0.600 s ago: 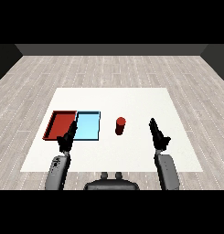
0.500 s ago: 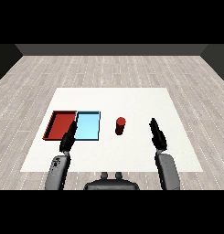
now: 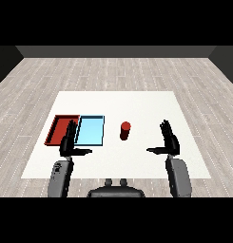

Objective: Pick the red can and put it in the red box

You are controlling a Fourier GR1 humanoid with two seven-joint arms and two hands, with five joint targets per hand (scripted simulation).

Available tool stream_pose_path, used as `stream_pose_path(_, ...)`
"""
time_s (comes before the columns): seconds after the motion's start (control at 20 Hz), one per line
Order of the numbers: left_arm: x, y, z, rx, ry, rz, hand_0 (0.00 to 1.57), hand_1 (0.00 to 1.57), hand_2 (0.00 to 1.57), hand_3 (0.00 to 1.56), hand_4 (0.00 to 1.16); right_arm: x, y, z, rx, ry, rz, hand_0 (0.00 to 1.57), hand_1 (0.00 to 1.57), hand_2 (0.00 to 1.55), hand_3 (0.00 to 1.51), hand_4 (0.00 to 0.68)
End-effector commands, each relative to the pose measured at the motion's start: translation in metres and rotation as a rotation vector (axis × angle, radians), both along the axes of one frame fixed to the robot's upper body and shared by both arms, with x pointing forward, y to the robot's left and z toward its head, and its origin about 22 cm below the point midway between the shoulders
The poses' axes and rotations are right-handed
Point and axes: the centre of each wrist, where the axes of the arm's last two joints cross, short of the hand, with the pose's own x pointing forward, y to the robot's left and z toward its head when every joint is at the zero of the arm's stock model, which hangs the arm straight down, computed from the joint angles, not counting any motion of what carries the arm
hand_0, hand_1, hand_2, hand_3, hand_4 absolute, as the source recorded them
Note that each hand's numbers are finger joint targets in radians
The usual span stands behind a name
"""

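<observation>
Two hands hover open and holding nothing. Your right hand is nearer the upright red can, which stands to its left; the left hand sits by the red tray.

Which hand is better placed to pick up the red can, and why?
Probably the right hand: it is open, facing the red can across bare table. The left hand sits by the trays.

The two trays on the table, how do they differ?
The red tray is the outer one at the left, while the light blue tray lies beside it, nearer the red can. The left robot hand overlaps the red tray's near corner; the blue tray shows whole. Both are shallow, rectangular and hold nothing.
</observation>
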Motion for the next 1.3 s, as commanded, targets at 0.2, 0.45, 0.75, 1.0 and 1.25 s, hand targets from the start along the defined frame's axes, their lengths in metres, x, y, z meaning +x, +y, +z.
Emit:
stream_pose_path(0.2, 0.005, 0.002, -0.009, -0.033, -0.128, -0.022, 0.0, 0.0, 0.0, 0.0, 0.0, 0.005, -0.015, -0.02, 0.038, -0.089, 0.02, 0.0, 0.0, 0.0, 0.0, 0.0)
stream_pose_path(0.45, 0.002, 0.003, -0.021, -0.048, -0.116, -0.022, 0.0, 0.0, 0.0, 0.0, 0.0, -0.003, 0.001, -0.015, 0.013, -0.081, 0.041, 0.0, 0.0, 0.0, 0.0, 0.0)
stream_pose_path(0.75, -0.01, 0.009, -0.031, -0.051, -0.125, -0.018, 0.0, 0.0, 0.0, 0.0, 0.0, 0.027, 0.0, -0.022, 0.019, -0.058, 0.053, 0.0, 0.0, 0.0, 0.0, 0.0)
stream_pose_path(1.0, -0.015, 0.01, -0.015, -0.072, -0.126, -0.012, 0.0, 0.0, 0.0, 0.0, 0.0, 0.032, 0.013, -0.014, 0.043, -0.036, 0.065, 0.0, 0.0, 0.0, 0.0, 0.0)
stream_pose_path(1.25, 0.014, 0.012, -0.011, -0.075, -0.141, -0.024, 0.0, 0.0, 0.0, 0.0, 0.0, 0.034, 0.014, -0.029, 0.045, -0.005, 0.083, 0.0, 0.0, 0.0, 0.0, 0.0)
